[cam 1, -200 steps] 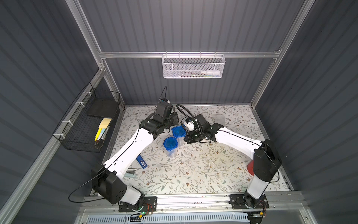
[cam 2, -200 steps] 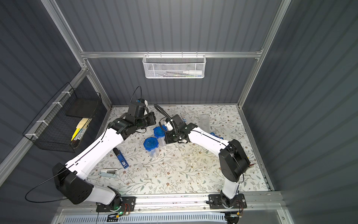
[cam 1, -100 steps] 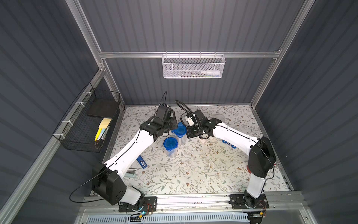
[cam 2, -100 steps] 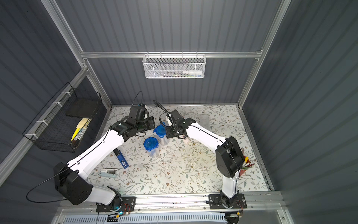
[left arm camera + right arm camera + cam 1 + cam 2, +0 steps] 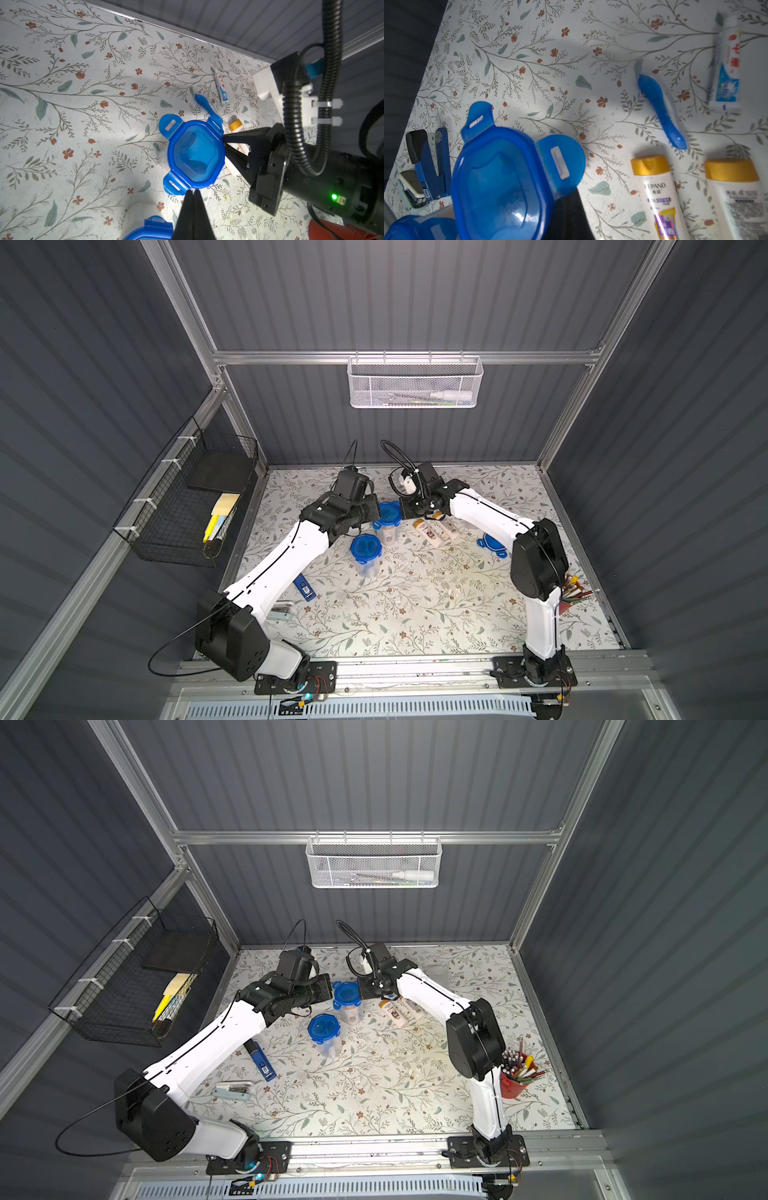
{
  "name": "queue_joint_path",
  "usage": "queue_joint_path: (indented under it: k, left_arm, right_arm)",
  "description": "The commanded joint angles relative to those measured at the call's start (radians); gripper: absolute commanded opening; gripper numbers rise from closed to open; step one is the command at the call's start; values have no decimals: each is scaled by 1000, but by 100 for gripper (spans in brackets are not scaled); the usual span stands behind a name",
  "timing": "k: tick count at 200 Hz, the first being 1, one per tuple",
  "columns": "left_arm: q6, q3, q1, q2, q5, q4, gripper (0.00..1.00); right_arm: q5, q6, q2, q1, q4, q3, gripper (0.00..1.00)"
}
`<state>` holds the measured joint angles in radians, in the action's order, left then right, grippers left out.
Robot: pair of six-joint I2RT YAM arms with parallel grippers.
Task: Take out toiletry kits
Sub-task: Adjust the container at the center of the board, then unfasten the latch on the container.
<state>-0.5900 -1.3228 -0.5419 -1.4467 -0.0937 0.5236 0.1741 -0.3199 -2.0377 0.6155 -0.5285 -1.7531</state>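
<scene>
**Both grippers clenched at the far jar's lid**

I have both arms reaching over the back half of the table (image 5: 415, 614), meeting at the far jar (image 5: 390, 536). The left gripper (image 5: 192, 192) is pinched fully closed with nothing in it. In the left wrist view its tips touch the rim of the jar's blue lid (image 5: 196, 153), next to a corner clip. The right gripper (image 5: 224, 140) is clenched too and empty, its tips against another side of the same lid. The lid sits on the jar. Three of its clips stick outward; the fourth I cannot make out.

One kit lies out on the table just right of that jar, partly under the right arm. Two bottles (image 5: 656, 195) lie side by side with their tan caps toward the back. The toothbrush (image 5: 662, 110) lies just past the caps, and the toothpaste (image 5: 724, 68) lies a little farther toward the back wall. One more bottle (image 5: 352, 1013) stands inside the far jar, showing through the clear wall.

The near jar (image 5: 365, 547) stands with its lid on, just in front of the far one. I cannot tell what it holds.

A loose lid (image 5: 490, 541) lies flat beside the right arm. A blue gadget (image 5: 304, 587) and a stapler (image 5: 282, 612) lie by the left arm. A red cup (image 5: 515, 1077) of pencils stands near the right edge.
</scene>
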Motion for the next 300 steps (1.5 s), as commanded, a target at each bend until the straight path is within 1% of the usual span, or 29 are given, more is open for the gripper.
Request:
queue_joint_path:
  k: [1, 43, 67, 84, 87, 108, 125, 132, 136, 169, 183, 192, 197, 214, 226, 243, 247, 264, 300]
  left_arm:
    - [11, 8, 7, -21, 38, 3, 0]
    - [12, -16, 7, -110, 99, -26, 0]
    - [15, -49, 7, -170, 131, -35, 0]
    - [25, -79, 7, -218, 142, -31, 0]
    - [27, -116, 7, -227, 145, -30, 0]
    - [36, -176, 7, -279, 166, -21, 0]
    - [41, -199, 7, -304, 176, -22, 0]
    - [41, -202, 7, -312, 176, -25, 0]
    - [38, -201, 7, -317, 179, -26, 0]
    - [31, -176, 7, -334, 183, -44, 0]
    - [28, -155, 7, -330, 181, -50, 0]
    - [24, -139, 7, -326, 180, -56, 0]
    - [21, -130, 7, -321, 180, -61, 0]
    - [16, -108, 9, -316, 178, -69, 0]
    - [16, -100, 11, -315, 176, -68, 0]
    - [15, -98, 16, -316, 168, -71, 0]
    - [14, -64, 17, -317, 166, -73, 0]
    - [8, -44, 24, -318, 168, -80, 0]
    - [-2, 0, 32, -312, 176, -104, 0]
  right_arm:
    - [26, 25, -9, -10, 69, -31, 0]
    - [41, 39, -36, -19, 231, -37, 0]
    - [54, 23, -41, -32, 215, -76, 0]
    - [83, -16, -10, -46, 188, -78, 0]
    - [86, -19, -5, -47, 186, -76, 0]
    - [111, -64, 64, -59, 194, -4, 0]
    - [130, -101, 130, -67, 243, 101, 4]
    - [131, -123, 157, -70, 272, 151, 5]
    - [167, -138, 173, -72, 289, 181, 6]
    - [252, -265, 260, -91, 461, 392, 9]
    - [291, -308, 270, -94, 508, 443, 12]
    - [319, -329, 268, -94, 538, 468, 16]
    - [341, -339, 265, -95, 550, 477, 19]
    - [415, -378, 232, -96, 598, 492, 35]
    - [460, -407, 208, -99, 617, 496, 41]
    - [494, -473, 183, -102, 708, 529, 45]
    - [501, -488, 179, -103, 730, 538, 45]
    - [522, -538, 163, -108, 798, 566, 48]
    - [549, -595, 135, -110, 895, 605, 51]
